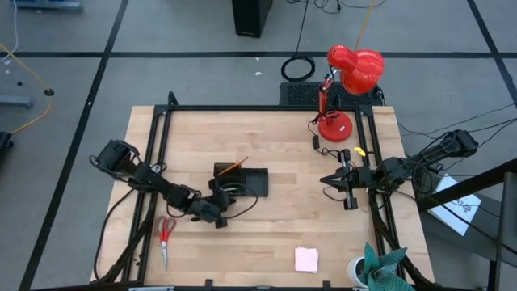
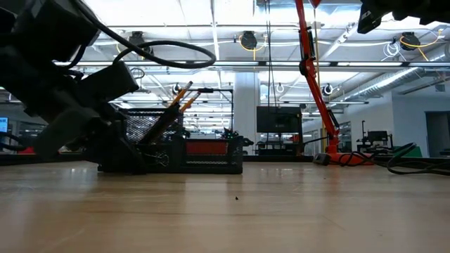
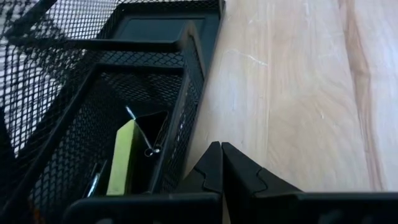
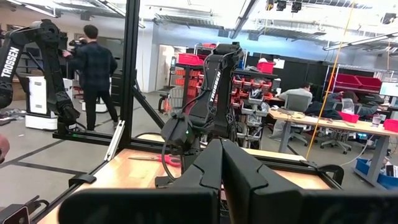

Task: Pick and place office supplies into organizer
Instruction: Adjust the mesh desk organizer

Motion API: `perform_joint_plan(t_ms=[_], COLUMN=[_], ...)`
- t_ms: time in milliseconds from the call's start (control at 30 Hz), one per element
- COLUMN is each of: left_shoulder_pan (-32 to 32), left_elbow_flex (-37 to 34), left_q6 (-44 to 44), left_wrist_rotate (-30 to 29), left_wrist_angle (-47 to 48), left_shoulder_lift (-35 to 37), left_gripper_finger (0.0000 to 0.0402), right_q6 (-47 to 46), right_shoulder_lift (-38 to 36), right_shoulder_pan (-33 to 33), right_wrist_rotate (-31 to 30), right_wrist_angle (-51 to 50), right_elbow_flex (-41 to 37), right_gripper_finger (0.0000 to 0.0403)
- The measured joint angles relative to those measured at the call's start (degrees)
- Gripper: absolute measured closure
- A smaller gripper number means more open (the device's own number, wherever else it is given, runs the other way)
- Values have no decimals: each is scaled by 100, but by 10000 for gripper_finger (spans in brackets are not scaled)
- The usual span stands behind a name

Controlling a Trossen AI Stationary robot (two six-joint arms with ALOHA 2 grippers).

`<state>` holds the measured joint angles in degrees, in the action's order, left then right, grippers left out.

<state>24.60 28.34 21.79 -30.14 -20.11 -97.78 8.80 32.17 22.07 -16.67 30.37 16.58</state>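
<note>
The black mesh organizer stands at the table's middle, and the orange pencil leans out of its taller compartment. In the left wrist view a yellow-green piece and a small clip lie inside the organizer. My left gripper is shut, just off the organizer's near side, over bare wood. The red-handled scissors lie flat near the left front. The pink note pad lies near the front edge. My right gripper is shut and waits at the right.
A red desk lamp stands at the far right corner, its cable trailing on the table. A small yellow item lies beside the right arm. A green cloth in a cup sits at the near right corner. Bare wood lies between organizer and right gripper.
</note>
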Motion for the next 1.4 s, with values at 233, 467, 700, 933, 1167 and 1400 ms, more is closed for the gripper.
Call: perform_joint_plan(t_ms=[233,467,700,933,1167,1400], left_shoulder_pan=[201,733,1881,2712,3232,3457], left_elbow_flex=[100,1373,2901,3086,3032,2997], left_q6=[-576,585,2600,4112,4819,5129], left_wrist_rotate=[477,977,1329,2405,2494,2150], left_wrist_angle=[-414,2564,7109,8985,9068,9120], left_shoulder_lift=[134,507,514,522,518,520], left_gripper_finger=[399,399,399,399,375,297], right_q6=[55,66,26,-59,-61,-61], right_shoulder_lift=[2,18,71,94,144,163], right_shoulder_pan=[0,0,0,0,1,0], right_wrist_rotate=[-2,-2,-3,-2,-2,-4], right_wrist_angle=[1,20,44,113,113,153], right_elbow_flex=[0,0,0,0,0,0], right_gripper_finger=[403,403,403,403,403,403])
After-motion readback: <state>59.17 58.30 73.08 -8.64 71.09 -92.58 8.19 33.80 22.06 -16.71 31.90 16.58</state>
